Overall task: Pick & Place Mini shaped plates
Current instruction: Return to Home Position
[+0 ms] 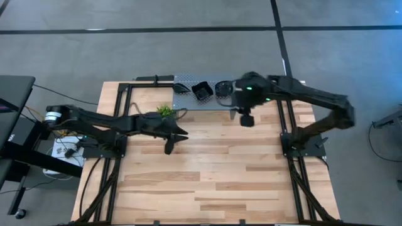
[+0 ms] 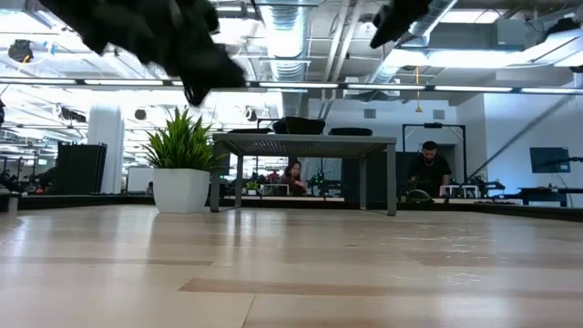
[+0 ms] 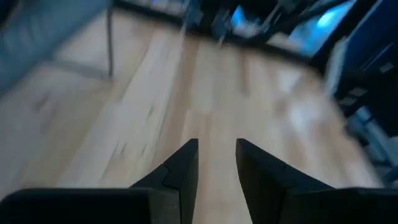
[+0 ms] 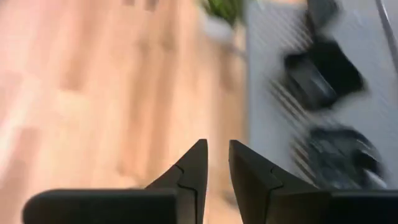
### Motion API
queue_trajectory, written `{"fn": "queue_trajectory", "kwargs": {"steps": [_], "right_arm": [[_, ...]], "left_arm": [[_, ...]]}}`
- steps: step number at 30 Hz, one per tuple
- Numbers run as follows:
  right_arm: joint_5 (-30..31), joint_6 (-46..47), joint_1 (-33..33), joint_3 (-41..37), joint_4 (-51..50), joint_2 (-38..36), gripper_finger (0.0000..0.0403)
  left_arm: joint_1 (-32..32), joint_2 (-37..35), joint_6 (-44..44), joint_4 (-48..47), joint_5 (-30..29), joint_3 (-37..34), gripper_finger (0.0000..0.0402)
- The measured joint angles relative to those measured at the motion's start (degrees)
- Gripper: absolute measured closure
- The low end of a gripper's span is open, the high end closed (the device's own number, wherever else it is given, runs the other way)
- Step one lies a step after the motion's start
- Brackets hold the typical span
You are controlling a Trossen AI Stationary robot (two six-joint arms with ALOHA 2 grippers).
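Hanging over the middle of the table (image 1: pixel 213 182), the left end effector (image 3: pixel 216 144) had its fingers parted by a narrow gap, released, with only bare wood showing between them. Farther back and toward the right side, the right end effector (image 4: pixel 217 143) hovered just in front of the grey perforated stand (image 1: pixel 186 99), likewise released and carrying nothing. A small green plant (image 1: pixel 165 111) stood beside the stand's left end, close under the left arm's forearm.

On the stand sat the mini shaped plates (image 1: pixel 202 91), gathered in three dark glossy groups side by side. How many lay in each could not be told. No plate showed on the wood of the table.

Beyond the table, two people (image 2: pixel 430 169) sat at desks in the room behind.

Judging from the empty fingers and the plates all up on the stand, the placing looked done and the step in hand was the return to rest. That move would call for each arm to fold back toward its own base, the right one keeping clear of the stand's edge, the left one of the plant.
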Motion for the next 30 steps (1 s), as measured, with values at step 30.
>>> {"fn": "queue_trajectory", "kwargs": {"steps": [30], "right_arm": [[-4.42, 23.79, -8.54, -85.59, 61.24, -69.17, 0.0343]], "left_arm": [[-7.5, -68.99, 10.09, 2.13, -15.87, -31.74, 0.0293]]}}
